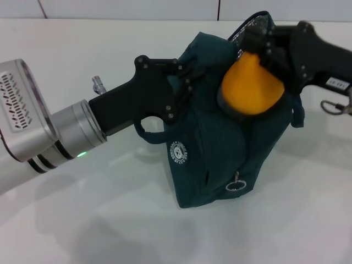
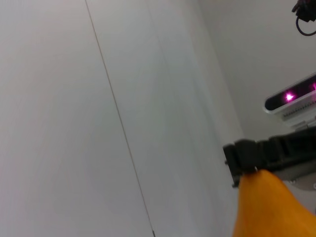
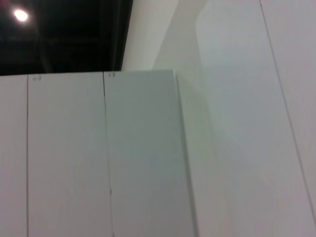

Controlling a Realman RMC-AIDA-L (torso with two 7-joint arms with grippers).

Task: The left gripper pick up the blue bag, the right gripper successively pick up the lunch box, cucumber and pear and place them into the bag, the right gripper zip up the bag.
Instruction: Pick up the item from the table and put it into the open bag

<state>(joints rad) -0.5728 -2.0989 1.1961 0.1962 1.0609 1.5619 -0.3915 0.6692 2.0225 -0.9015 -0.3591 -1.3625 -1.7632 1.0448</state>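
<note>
While my left tool (image 1: pixel 184 88) pinches the soft blue bag (image 1: pixel 220 159) by its upper rim at frame centre, my right tool (image 1: pixel 264 52) is clamped around the pear (image 1: pixel 250 85) at the bag's mouth, upper right. Smooth, round and bruisable, the pear wants a gentle grip at its widest part. The bag sags on the counter (image 1: pixel 82 220).

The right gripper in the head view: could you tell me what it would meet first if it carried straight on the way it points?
Probably the blue bag: the right gripper holds the pear at the bag's open top and points left across it. Depth is unclear, so the bag's inside or contents come first.
</note>
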